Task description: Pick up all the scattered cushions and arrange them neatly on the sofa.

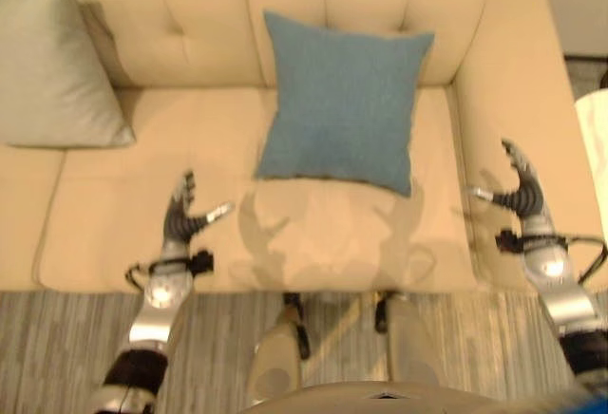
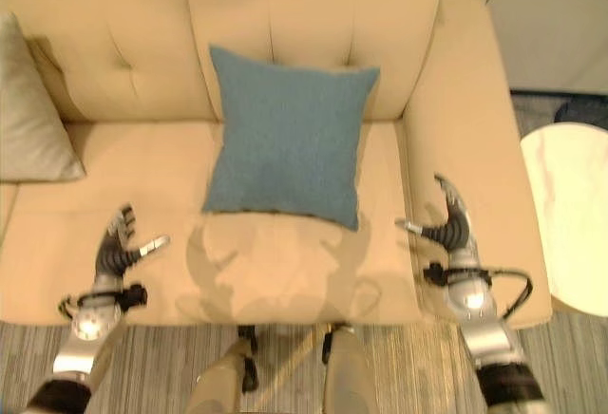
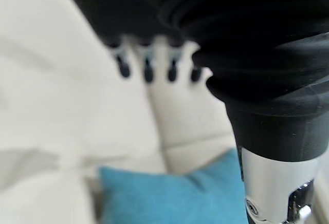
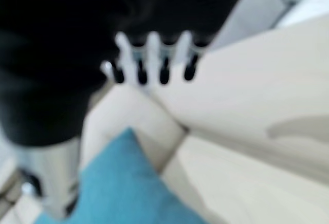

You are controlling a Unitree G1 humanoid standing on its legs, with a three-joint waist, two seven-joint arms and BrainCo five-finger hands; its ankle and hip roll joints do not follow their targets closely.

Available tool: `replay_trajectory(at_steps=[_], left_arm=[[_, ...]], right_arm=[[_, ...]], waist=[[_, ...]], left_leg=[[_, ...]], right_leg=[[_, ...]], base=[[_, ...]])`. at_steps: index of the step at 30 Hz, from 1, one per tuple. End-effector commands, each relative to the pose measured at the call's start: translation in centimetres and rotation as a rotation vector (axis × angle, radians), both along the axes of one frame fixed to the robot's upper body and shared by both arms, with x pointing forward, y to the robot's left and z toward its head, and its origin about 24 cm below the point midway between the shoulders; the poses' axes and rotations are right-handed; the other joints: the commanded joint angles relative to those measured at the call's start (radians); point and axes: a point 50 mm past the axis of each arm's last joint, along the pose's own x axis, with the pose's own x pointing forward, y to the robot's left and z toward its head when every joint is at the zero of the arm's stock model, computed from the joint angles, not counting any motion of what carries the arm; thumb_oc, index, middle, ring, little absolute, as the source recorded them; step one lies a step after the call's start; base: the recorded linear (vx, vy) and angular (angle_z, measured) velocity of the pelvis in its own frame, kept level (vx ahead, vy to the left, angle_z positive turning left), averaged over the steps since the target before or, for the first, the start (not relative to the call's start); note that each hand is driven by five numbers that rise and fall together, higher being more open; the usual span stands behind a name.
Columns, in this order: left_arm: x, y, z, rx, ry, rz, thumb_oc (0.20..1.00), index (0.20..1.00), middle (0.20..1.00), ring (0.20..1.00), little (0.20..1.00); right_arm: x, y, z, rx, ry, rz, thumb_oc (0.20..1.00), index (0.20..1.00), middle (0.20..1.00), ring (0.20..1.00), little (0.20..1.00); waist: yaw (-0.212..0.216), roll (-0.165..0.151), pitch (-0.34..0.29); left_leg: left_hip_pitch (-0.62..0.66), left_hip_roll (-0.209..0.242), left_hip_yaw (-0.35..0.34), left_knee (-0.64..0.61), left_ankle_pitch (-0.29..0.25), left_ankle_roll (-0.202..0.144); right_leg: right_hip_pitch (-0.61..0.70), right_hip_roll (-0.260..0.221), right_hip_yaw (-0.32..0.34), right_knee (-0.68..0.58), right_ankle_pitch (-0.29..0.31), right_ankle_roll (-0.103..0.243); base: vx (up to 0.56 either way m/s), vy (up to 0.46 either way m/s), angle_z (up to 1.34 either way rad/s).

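Beige sofa (image 2: 285, 262): a blue cushion (image 2: 290, 143) leaned against its back, a grey cushion (image 1: 52, 67) beside; left hand (image 1: 180, 215) and right hand (image 2: 451, 219) hovered open, empty.

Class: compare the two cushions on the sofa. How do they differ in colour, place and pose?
The blue cushion stands propped near the sofa's right end; the grey cushion sits further left. The blue one shows whole, as a square face on; the grey one is cut off by the picture's edge. Both lean against the backrest, on the seat, and neither is held: the left hand and right hand are open.
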Motion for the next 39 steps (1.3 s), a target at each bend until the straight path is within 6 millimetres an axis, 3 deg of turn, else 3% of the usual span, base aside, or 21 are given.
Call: replay_trajectory(at_steps=[1, 2, 4, 6, 8, 10, 12, 17, 20, 25, 28, 29, 30, 31, 32, 34, 35, 36, 37, 39], left_arm=[[4.4, -0.4, 4.3, 0.112, -0.147, -0.116, 1.0, 1.0, 1.0, 1.0, 1.0], [4.4, -0.4, 4.2, 0.112, -0.146, -0.115, 1.0, 1.0, 1.0, 1.0, 1.0], [2.9, -0.3, 1.7, 0.07, -0.057, -0.078, 1.0, 1.0, 1.0, 1.0, 1.0], [2.6, -0.4, 1.1, 0.052, -0.039, -0.07, 1.0, 1.0, 1.0, 1.0, 1.0], [0.9, -0.3, -1.1, 0.016, 0.048, -0.045, 1.0, 1.0, 1.0, 1.0, 1.0], [0.1, -0.2, -1.8, 0.012, 0.079, -0.038, 1.0, 1.0, 1.0, 1.0, 1.0], [-1.4, -0.2, -3.6, 0.013, 0.168, -0.033, 1.0, 1.0, 1.0, 1.0, 1.0], [-2.2, -0.6, -4.4, 0.002, 0.202, -0.036, 1.0, 1.0, 1.0, 1.0, 1.0], [-0.8, -1.2, -3.6, 0.015, 0.158, -0.054, 1.0, 1.0, 1.0, 1.0, 1.0], [4.0, -3.6, -0.6, -0.018, -0.005, -0.074, 1.0, 1.0, 1.0, 1.0, 1.0], [7.5, -5.6, 2.8, -0.032, -0.146, -0.102, 1.0, 1.0, 1.0, 1.0, 1.0], [7.5, -5.6, 2.8, -0.032, -0.147, -0.102, 1.0, 1.0, 1.0, 1.0, 1.0], [9.2, -6.3, 5.0, -0.037, -0.223, -0.109, 1.0, 1.0, 1.0, 1.0, 1.0], [9.2, -6.3, 5.0, -0.037, -0.224, -0.109, 1.0, 1.0, 1.0, 1.0, 1.0], [11.1, -6.8, 7.9, -0.023, -0.316, -0.12, 1.0, 1.0, 1.0, 1.0, 1.0], [11.7, -6.9, 9.1, -0.016, -0.349, -0.122, 1.0, 1.0, 1.0, 1.0, 1.0], [13.2, -7.2, 12.2, 0.026, -0.432, -0.131, 1.0, 1.0, 1.0, 1.0, 1.0], [13.2, -7.2, 12.3, 0.026, -0.434, -0.131, 1.0, 1.0, 1.0, 1.0, 1.0], [14.2, -7.5, 15.3, 0.061, -0.519, -0.145, 1.0, 1.0, 1.0, 1.0, 1.0], [14.7, -8.0, 17.8, 0.08, -0.593, -0.161, 1.0, 1.0, 1.0, 1.0, 1.0]], right_arm=[[3.1, 1.6, 3.8, 0.036, -0.163, 0.121, 1.0, 1.0, 1.0, 1.0, 1.0], [3.0, 1.6, 3.7, 0.036, -0.162, 0.121, 1.0, 1.0, 1.0, 1.0, 1.0], [1.9, 1.4, 1.2, 0.057, -0.061, 0.099, 1.0, 1.0, 1.0, 1.0, 1.0], [1.7, 1.5, 0.5, 0.057, -0.034, 0.098, 1.0, 1.0, 1.0, 1.0, 1.0], [0.2, 1.4, -2.2, 0.063, 0.084, 0.079, 1.0, 1.0, 1.0, 1.0, 1.0], [-0.4, 1.3, -3.0, 0.068, 0.116, 0.072, 1.0, 1.0, 1.0, 1.0, 1.0], [-1.6, 1.5, -5.0, 0.093, 0.2, 0.064, 1.0, 1.0, 1.0, 1.0, 1.0], [-2.3, 2.0, -6.3, 0.12, 0.251, 0.063, 1.0, 1.0, 1.0, 1.0, 1.0], [-1.1, 3.0, -6.0, 0.146, 0.226, 0.073, 1.0, 1.0, 1.0, 1.0, 1.0], [3.3, 5.8, -3.7, 0.207, 0.119, 0.102, 1.0, 1.0, 1.0, 1.0, 1.0], [6.8, 7.8, -1.5, 0.232, 0.047, 0.118, 1.0, 1.0, 1.0, 1.0, 1.0], [6.8, 7.8, -1.4, 0.232, 0.046, 0.119, 1.0, 1.0, 1.0, 1.0, 1.0], [8.5, 8.5, 0.2, 0.214, 0.009, 0.126, 1.0, 1.0, 1.0, 1.0, 1.0], [8.6, 8.5, 0.2, 0.214, 0.008, 0.126, 1.0, 1.0, 1.0, 1.0, 1.0], [10.8, 8.9, 3.2, 0.17, -0.064, 0.13, 1.0, 1.0, 1.0, 1.0, 1.0], [11.5, 9.1, 4.2, 0.159, -0.087, 0.134, 1.0, 1.0, 1.0, 1.0, 1.0], [13.1, 9.4, 6.7, 0.137, -0.132, 0.129, 1.0, 1.0, 1.0, 1.0, 1.0], [13.1, 9.4, 6.7, 0.137, -0.133, 0.129, 1.0, 1.0, 1.0, 1.0, 1.0], [14.2, 9.6, 9.2, 0.139, -0.189, 0.128, 1.0, 1.0, 1.0, 1.0, 1.0], [15.1, 9.6, 11.5, 0.147, -0.237, 0.114, 1.0, 1.0, 1.0, 1.0, 1.0]], waist=[[-0.024, -0.031, 0.019], [-0.024, -0.031, 0.019], [-0.027, -0.027, 0.015], [-0.028, -0.026, 0.011], [-0.03, -0.024, 0.001], [-0.03, -0.024, -0.004], [-0.03, -0.021, -0.02], [-0.025, -0.024, -0.026], [-0.02, -0.028, -0.004], [-0.004, -0.028, 0.069], [0.011, -0.023, 0.121], [0.011, -0.023, 0.121], [0.019, -0.018, 0.135], [0.018, -0.018, 0.135], [0.022, -0.017, 0.159], [0.026, -0.015, 0.166], [0.031, -0.012, 0.182], [0.031, -0.012, 0.182], [0.034, -0.007, 0.197], [0.037, -0.001, 0.204]], left_leg=[[0.022, 0.008, 0.029, -0.008, -0.014, -0.039], [0.024, 0.008, 0.029, -0.01, -0.013, -0.039], [0.058, 0.007, 0.035, -0.02, -0.014, -0.04], [0.059, 0.006, 0.034, -0.023, -0.01, -0.039], [0.082, 0.003, 0.035, -0.025, -0.014, -0.036], [0.093, 0.003, 0.034, -0.025, -0.017, -0.034], [0.123, 0.0, 0.036, -0.025, -0.029, -0.03], [0.148, -0.005, 0.039, -0.025, -0.042, -0.025], [0.126, -0.007, 0.038, -0.024, -0.04, -0.023], [0.026, -0.002, 0.033, -0.008, -0.021, -0.026], [-0.054, -0.001, 0.025, 0.025, -0.016, -0.032], [-0.055, 0.0, 0.025, 0.026, -0.017, -0.032], [-0.099, 0.0, 0.025, 0.045, -0.015, -0.035], [-0.1, 0.0, 0.024, 0.046, -0.015, -0.035], [-0.154, -0.002, 0.024, 0.076, -0.016, -0.038], [-0.173, -0.002, 0.025, 0.084, -0.017, -0.039], [-0.227, -0.003, 0.025, 0.109, -0.018, -0.04], [-0.229, -0.002, 0.025, 0.11, -0.018, -0.04], [-0.274, -0.004, 0.024, 0.121, -0.017, -0.041], [-0.314, -0.004, 0.023, 0.129, -0.02, -0.042]], right_leg=[[0.142, 0.004, -0.042, -0.127, -0.016, 0.054], [0.144, 0.004, -0.042, -0.128, -0.016, 0.054], [0.181, 0.011, -0.049, -0.135, -0.022, 0.056], [0.184, 0.013, -0.05, -0.136, -0.02, 0.055], [0.208, 0.017, -0.053, -0.133, -0.025, 0.055], [0.218, 0.018, -0.054, -0.132, -0.029, 0.055], [0.243, 0.019, -0.056, -0.133, -0.037, 0.055], [0.273, 0.019, -0.058, -0.148, -0.043, 0.057], [0.248, 0.018, -0.052, -0.149, -0.035, 0.057], [0.145, 0.013, -0.033, -0.134, -0.018, 0.047], [0.072, 0.007, -0.029, -0.111, -0.009, 0.044], [0.071, 0.007, -0.029, -0.11, -0.01, 0.044], [0.038, 0.003, -0.029, -0.109, -0.004, 0.042], [0.037, 0.003, -0.029, -0.108, -0.004, 0.042], [-0.007, 0.002, -0.025, -0.102, 0.003, 0.042], [-0.023, 0.001, -0.023, -0.099, 0.005, 0.043], [-0.069, 0.001, -0.019, -0.097, 0.016, 0.046], [-0.071, 0.001, -0.019, -0.096, 0.016, 0.046], [-0.111, 0.001, -0.012, -0.098, 0.026, 0.05], [-0.152, -0.002, -0.007, -0.099, 0.035, 0.054]], base=[[0.09, 0.024, 0.02], [0.05, 0.01, 0.01], [0.05, 0.014, 0.01], [0.0, 0.0, 0.0], [0.04, 0.004, -0.02], [0.06, 0.008, 0.03], [0.07, 0.015, 0.02], [0.06, -0.007, -0.05], [-0.04, -0.013, -0.03], [-0.14, -0.017, -0.03], [-0.09, -0.033, -0.03], [-0.07, -0.032, -0.01], [-0.03, -0.016, 0.01], [-0.09, -0.034, 0.0], [-0.05, -0.019, 0.03], [-0.07, -0.02, 0.0], [-0.07, -0.018, -0.01], [-0.09, -0.013, 0.01], [-0.05, 0.007, -0.01], [-0.04, 0.013, -0.03]])
